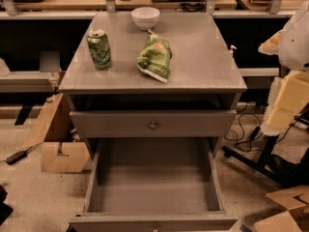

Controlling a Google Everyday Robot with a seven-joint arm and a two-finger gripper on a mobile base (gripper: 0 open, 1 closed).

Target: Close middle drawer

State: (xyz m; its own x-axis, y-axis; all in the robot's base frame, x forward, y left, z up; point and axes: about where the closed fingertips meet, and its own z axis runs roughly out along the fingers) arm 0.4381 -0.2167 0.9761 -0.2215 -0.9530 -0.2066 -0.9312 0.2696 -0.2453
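The middle drawer [153, 178] is pulled far out toward me. It is a deep, plain grey box with nothing in it. Its low front panel [153, 222] runs along the bottom edge of the view, with a tiny round knob [155, 226] at its centre. Above it, a wider grey drawer front [153, 123] with a larger knob is shut. My gripper [273, 44] is at the right edge of the view, at the height of the cabinet top. It is to the right of the cabinet and well above the open drawer, touching nothing.
On the cabinet top [203, 62] are a green can [99, 48], a green chip bag [155, 57] and a white bowl [145, 17]. Cardboard boxes [58, 139] stand on the floor at the left. A dark stand leg [251, 163], cables and more cardboard [285, 209] are at the right.
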